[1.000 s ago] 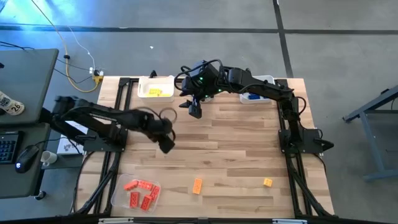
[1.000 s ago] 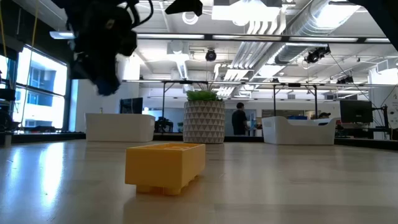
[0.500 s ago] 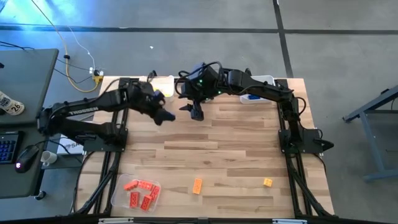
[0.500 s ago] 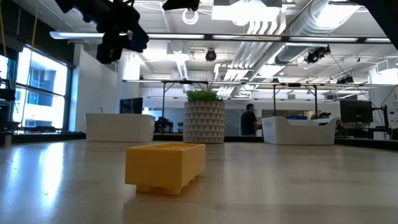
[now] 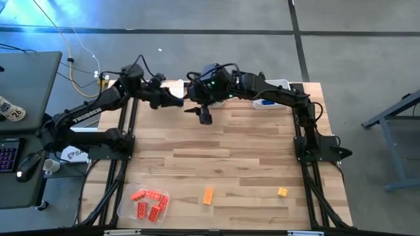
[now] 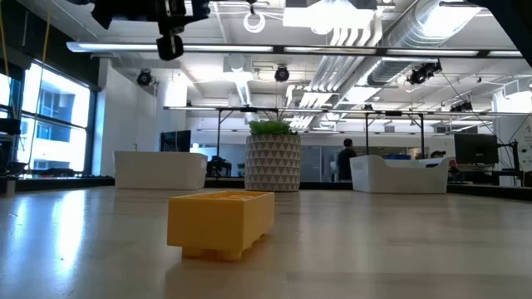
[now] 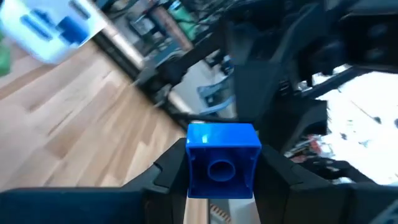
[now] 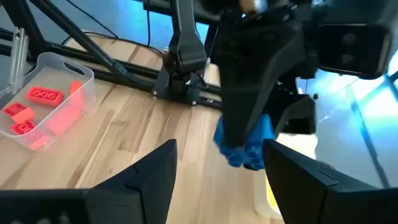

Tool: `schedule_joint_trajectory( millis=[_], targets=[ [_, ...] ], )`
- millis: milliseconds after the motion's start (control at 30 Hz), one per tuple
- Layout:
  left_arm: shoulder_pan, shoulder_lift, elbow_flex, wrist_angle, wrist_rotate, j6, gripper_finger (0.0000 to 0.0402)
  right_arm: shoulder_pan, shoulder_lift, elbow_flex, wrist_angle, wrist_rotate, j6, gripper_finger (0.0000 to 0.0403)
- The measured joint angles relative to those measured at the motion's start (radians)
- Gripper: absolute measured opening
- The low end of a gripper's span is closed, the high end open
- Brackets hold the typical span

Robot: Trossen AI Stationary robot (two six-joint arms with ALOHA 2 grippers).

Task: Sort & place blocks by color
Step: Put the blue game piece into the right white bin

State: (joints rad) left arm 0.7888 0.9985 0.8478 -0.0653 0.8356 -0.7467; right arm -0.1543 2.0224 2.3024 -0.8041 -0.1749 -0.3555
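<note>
The left gripper (image 7: 221, 171) pinches a blue block (image 7: 222, 157), held aloft near the table's twelve o'clock edge, facing the right gripper (image 8: 214, 163), whose fingers are spread wide just beside it. A mistimed handover could drop the block onto the table (image 5: 249, 157), or the arms could clash. White lettering on the left arm (image 5: 85, 113) reads "TROSSEN".

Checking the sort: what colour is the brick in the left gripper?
Blue: the small studded plastic brick in the left gripper, clearest in the left wrist view.
</note>
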Motion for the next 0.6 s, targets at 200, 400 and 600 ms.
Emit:
schedule_joint_trajectory(
  millis=[200, 400, 600],
  targets=[
    [0.051, 0.0, 0.0, 0.14, 0.095, -0.116, 0.0111, 0.004, -0.002, 0.001, 0.097, 0.047, -0.042, 0.0222],
    [0.064, -0.001, 0.0, 0.236, 0.129, -0.189, 0.0112, 0.005, -0.003, 0.001, 0.168, 0.088, -0.074, 0.0222],
    [0.063, 0.0, 0.0, 0.299, 0.15, -0.22, 0.0112, 0.006, 0.0, 0.001, 0.242, 0.134, -0.091, 0.0222]
  ],
)
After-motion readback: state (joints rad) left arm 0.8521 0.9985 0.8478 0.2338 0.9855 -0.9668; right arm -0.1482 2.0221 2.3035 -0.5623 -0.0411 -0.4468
